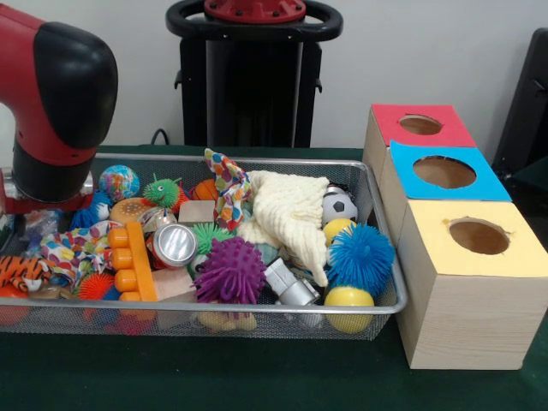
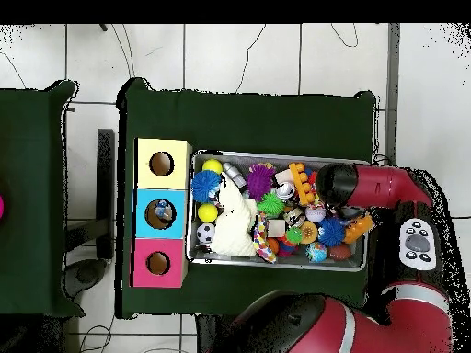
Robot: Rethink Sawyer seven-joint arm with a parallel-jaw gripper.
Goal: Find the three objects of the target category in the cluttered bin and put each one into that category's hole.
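- My arm [image 1: 56,94] hangs over one end of the bin [image 1: 387,306], the end farthest from the boxes; in the overhead view its dark end sits above the toys by the orange block [image 2: 298,174].
- My claw is hidden under the arm in both views, so I cannot tell whether it is wide, narrow or holding anything.
- The hole [image 1: 443,172] with the blue surround is the middle one of three, between the red and the pale-yellow. In the overhead view something small shows inside it [image 2: 164,212], so I judge that at least one target may be in already.
- The bin is packed: a purple spiky ball [image 1: 229,270], a blue one [image 1: 360,255], a can [image 1: 175,245], a cream cloth [image 1: 287,211] and a soccer ball [image 1: 340,205] lie touching or stacked.
- To do this step well, I should pick a target that lies on top and clear of the cloth, come straight down on it, and lift before moving sideways so neighbours do not drag along.
- The carry crosses the whole bin, so I should keep high over the rim and centre on the blue hole, not its neighbours.
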